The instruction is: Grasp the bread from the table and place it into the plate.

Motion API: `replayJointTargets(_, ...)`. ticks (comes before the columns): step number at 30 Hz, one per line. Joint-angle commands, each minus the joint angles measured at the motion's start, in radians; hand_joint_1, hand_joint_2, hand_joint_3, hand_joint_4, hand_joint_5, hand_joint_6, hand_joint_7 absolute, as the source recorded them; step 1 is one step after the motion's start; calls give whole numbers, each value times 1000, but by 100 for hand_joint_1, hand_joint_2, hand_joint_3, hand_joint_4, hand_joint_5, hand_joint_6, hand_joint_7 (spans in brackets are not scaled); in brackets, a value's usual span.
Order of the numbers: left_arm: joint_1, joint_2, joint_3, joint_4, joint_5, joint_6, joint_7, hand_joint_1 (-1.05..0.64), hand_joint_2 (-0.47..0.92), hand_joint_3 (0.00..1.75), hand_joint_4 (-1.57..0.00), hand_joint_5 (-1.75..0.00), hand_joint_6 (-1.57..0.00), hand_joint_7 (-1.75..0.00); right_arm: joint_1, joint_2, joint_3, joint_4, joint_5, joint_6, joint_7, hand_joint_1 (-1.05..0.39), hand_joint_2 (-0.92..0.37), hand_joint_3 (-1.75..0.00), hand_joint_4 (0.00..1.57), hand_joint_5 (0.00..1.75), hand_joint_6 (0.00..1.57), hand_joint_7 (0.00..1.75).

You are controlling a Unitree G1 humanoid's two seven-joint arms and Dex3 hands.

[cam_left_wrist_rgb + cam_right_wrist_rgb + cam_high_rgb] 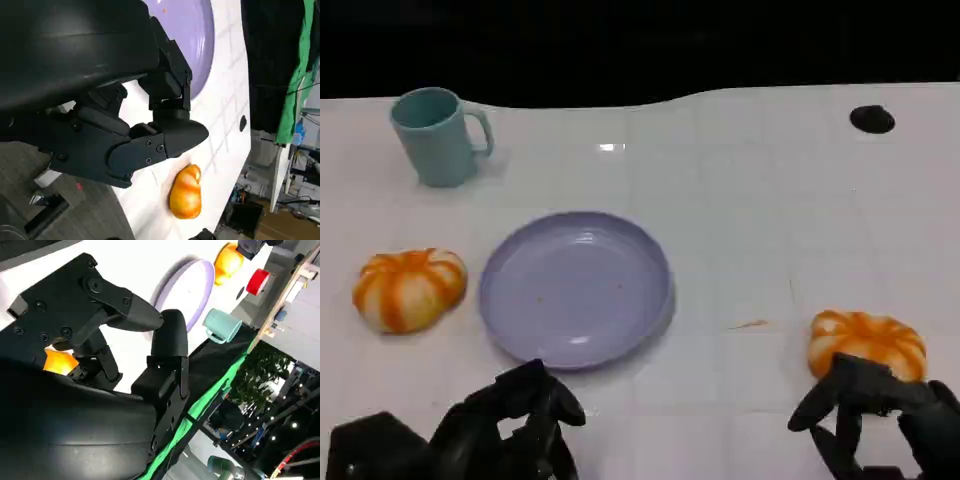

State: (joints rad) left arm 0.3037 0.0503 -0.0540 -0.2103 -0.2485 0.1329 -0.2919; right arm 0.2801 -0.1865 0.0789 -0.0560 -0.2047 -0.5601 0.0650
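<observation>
A bread roll [410,289] sits on the white table [750,210] at the left. Behind it stands a blue cup [440,135]. Just beside the roll, to its right, is the purple plate [576,288]. The plate has no bread in it, so the job is not done yet.

Near the bottom, the left hand [515,420] hangs low in front of the plate. It holds nothing, and its fingers look a bit curled and nearly closed.

At the right lies a second bread roll [867,343], well apart from the plate. The right hand [880,410] is right up by this roll with its fingers closed. I cannot tell if it touches it. It has not picked it up. Grabbing, lifting and carrying to the plate are all left to do.
</observation>
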Motion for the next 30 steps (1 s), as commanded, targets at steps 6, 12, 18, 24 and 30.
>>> replayJointTargets(6, 6, 16, 8, 6, -4, -28, -19, -70, 83, 72, -84, -175, -69, -149, 5, -4, -6, -15, -2, -1, -5, -26, -48, -112, 82, 175, 79, 129)
replayJointTargets(12, 5, 18, 11, 14, -6, -35, -23, -70, 84, 70, -84, -175, -69, -148, 6, -1, -5, -14, -4, -3, -8, -26, -48, -112, 82, 175, 79, 128)
replayJointTargets(18, 4, 16, 12, 14, -11, -32, -26, -70, 85, 68, -83, -175, -69, -148, 7, 0, -5, -16, -3, 2, -7, -25, -48, -113, 81, 175, 79, 129)
replayJointTargets(24, 5, 19, 10, 13, -3, -36, -25, -70, 86, 68, -84, -175, -69, -149, 6, -1, -5, -13, -6, -3, -9, -25, -48, -113, 80, 175, 78, 128)
replayJointTargets(30, 5, 15, 15, 13, -19, -29, -28, -69, 86, 67, -83, -175, -69, -149, 5, 0, -7, -12, -9, -5, -12, -25, -48, -112, 82, 175, 78, 128)
